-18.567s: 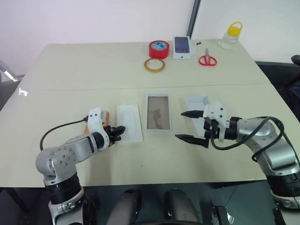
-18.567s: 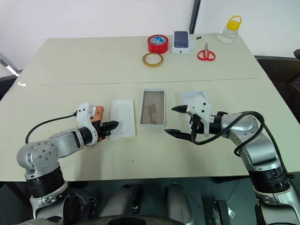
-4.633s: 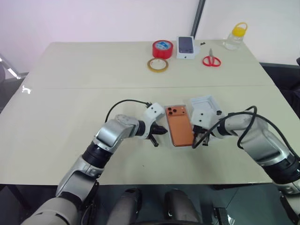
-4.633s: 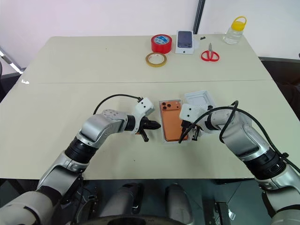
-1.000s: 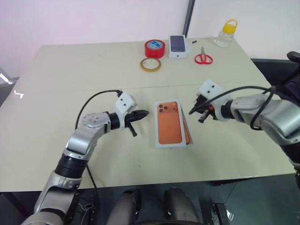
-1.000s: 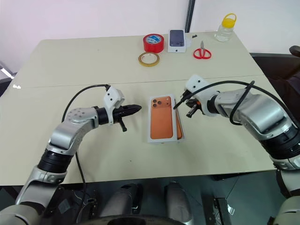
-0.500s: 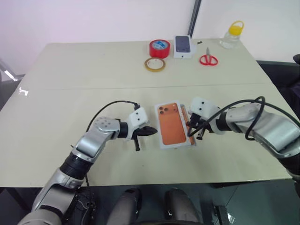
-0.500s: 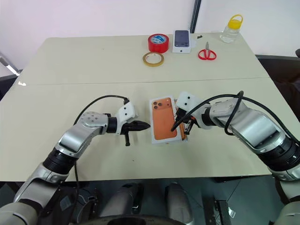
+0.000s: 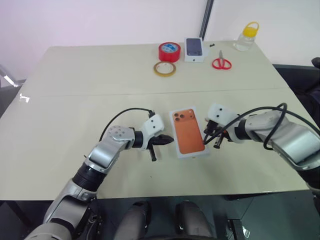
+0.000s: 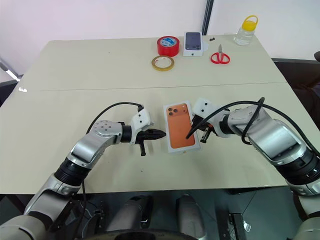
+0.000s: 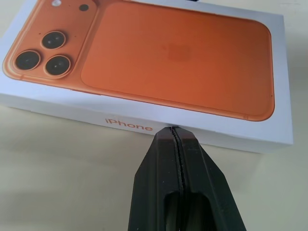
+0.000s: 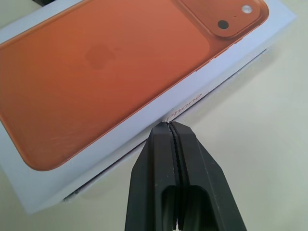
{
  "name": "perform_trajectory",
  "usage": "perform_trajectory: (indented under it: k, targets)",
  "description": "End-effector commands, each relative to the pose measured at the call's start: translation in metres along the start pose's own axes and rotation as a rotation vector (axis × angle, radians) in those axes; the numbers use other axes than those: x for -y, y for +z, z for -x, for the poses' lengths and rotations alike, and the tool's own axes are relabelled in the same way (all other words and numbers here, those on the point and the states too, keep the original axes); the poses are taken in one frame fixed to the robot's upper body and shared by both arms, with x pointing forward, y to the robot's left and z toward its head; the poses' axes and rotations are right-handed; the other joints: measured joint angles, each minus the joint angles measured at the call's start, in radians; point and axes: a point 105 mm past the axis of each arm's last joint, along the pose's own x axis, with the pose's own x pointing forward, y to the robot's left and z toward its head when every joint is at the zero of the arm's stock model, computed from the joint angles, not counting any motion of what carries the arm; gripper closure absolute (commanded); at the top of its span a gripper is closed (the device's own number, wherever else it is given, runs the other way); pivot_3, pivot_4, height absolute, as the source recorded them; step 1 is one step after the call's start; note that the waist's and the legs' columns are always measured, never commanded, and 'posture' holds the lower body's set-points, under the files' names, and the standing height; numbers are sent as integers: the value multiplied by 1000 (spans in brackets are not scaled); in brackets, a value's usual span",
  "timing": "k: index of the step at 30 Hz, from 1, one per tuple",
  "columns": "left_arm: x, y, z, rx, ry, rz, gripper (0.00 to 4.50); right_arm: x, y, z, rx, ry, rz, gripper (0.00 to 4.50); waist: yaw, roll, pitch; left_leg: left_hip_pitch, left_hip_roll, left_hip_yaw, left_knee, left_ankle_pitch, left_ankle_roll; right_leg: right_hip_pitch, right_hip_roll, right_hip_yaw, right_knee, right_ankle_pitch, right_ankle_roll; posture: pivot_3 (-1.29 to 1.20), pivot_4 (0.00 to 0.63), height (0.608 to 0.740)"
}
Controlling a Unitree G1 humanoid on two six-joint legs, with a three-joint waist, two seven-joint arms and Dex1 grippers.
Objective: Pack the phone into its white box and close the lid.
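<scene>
Both grippers have closed in on the lid [image 9: 188, 132], left gripper [image 11: 174, 132] and right gripper [image 12: 167, 126] pinched empty against its sides.

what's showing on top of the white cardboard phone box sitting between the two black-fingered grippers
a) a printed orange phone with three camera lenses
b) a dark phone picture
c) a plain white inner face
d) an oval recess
a: the white cardboard lid lies printed side up over the box, showing an orange phone with three camera lenses, plain in the left wrist view.
</scene>
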Motion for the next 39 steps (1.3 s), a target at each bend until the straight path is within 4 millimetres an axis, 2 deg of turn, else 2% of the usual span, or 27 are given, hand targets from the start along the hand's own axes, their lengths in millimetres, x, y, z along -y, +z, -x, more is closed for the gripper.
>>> perform_trajectory:
  k: [1,33,39]
  targets:
    - [-3,25,2,68,13,-53,4500,-7,13,5,56,19,41,4468,1,0,0,0,0,0,0,0,0,0,0,0,0,0,0,0,150,740]
    - [4,32,-1,116,3,-21,4500,-2,-3,-2,22,3,-13,4468,0,0,0,0,0,0,0,0,-1,0,0,0,0,0,0,0,150,740]
    - [-15,22,12,104,83,16,4500,13,-5,9,29,-54,-11,4468,0,0,0,0,0,0,0,0,-1,0,0,0,0,0,0,0,150,740]
